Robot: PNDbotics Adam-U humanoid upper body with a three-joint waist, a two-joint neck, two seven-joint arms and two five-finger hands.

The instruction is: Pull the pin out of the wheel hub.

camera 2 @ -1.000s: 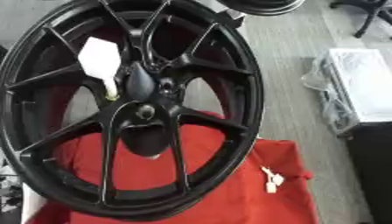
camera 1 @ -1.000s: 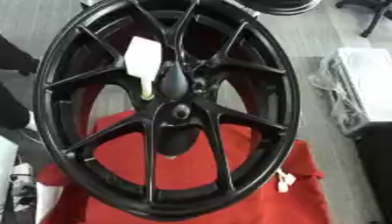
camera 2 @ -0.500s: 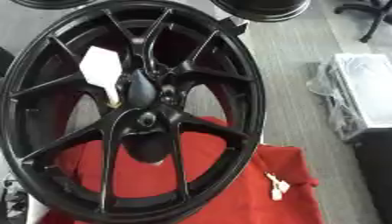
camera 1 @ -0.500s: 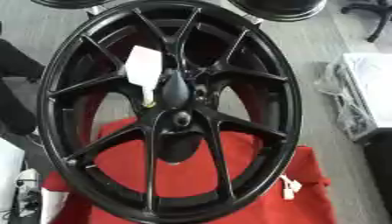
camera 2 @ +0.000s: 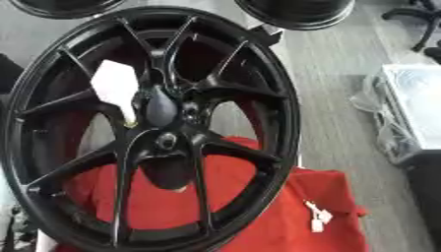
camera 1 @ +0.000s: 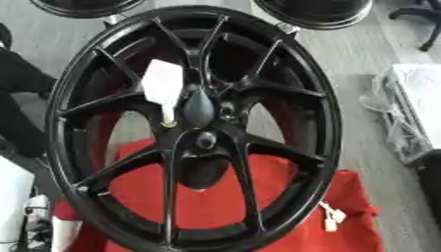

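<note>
A large black spoked wheel [camera 1: 293, 98] lies on a red cloth [camera 1: 215, 197] and fills most of both views. Its hub [camera 1: 205, 141] sits near the middle, with a rounded black shape [camera 1: 198, 106] just above it. The pin [camera 1: 162, 84] shows as a white flat tab on a thin pale stem. The stem's yellowish tip [camera 1: 169, 123] sits at the hub's upper left. Neither of my hands shows in either view.
Two more black wheels [camera 1: 314, 12] lie past the far rim. A white box with clear plastic wrap [camera 1: 409, 113] stands at the right. A small white tag [camera 1: 331, 216] lies on the cloth. A dark shape [camera 1: 17, 98] fills the left edge, with white and black gear [camera 1: 30, 224] below it.
The whole picture has shifted downward, so the camera has tilted; more of the far wheels shows at the top. The pin stays in the same place on the hub.
</note>
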